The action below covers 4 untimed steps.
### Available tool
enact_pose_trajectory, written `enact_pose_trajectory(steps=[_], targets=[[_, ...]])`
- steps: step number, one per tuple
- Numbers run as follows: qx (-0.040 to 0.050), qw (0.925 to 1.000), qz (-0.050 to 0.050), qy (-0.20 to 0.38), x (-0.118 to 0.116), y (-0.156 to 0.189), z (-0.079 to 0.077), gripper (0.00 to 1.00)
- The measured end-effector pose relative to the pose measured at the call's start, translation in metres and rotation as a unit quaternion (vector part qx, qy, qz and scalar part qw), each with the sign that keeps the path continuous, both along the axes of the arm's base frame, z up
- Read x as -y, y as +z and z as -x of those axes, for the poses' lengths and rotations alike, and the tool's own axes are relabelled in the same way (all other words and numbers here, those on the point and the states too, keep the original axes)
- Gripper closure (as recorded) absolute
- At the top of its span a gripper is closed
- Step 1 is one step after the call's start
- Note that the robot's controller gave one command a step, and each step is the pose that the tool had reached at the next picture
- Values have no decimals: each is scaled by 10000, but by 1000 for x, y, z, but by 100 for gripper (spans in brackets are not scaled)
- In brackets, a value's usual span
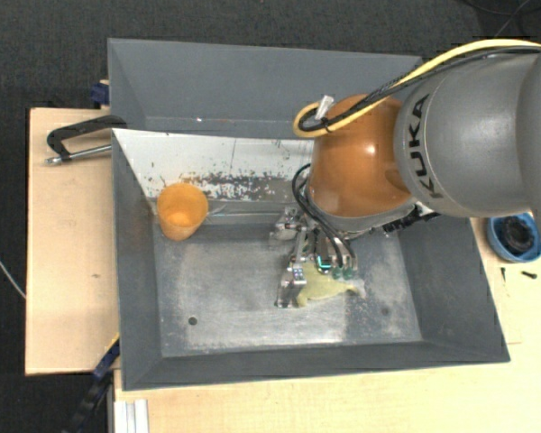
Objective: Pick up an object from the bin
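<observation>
On the left side of the grey bin [216, 309], near the back wall, sits a little orange cup [182, 210]. It looks tipped over, and I see nothing inside it. It looks light and hard, and its round side might roll.

In the middle, the claw [293, 289] is down low, close to the bin floor. I cannot tell if it is open or closed.

Just to the right of the claw lies a flat, pale yellow thing [332, 287]. I think this is the thing to pick. It looks thin, light and maybe soft, so it may bend or slip. The best place to grab it is probably the edge next to the claw.
</observation>
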<state>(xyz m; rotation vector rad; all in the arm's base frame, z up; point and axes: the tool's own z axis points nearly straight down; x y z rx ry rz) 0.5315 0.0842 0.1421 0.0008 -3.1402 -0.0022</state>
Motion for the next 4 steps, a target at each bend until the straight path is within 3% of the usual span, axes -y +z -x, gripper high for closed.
enact_pose_trajectory(steps=[1,2,3,4], targets=[[28,9979,11,646,49,-32,-28,0],[4,9833,2,1822,67,-66,-34,0],[14,9833,-1,1822,66,-66,-35,100],[79,9666,22,2562,90,105,-36,100]])
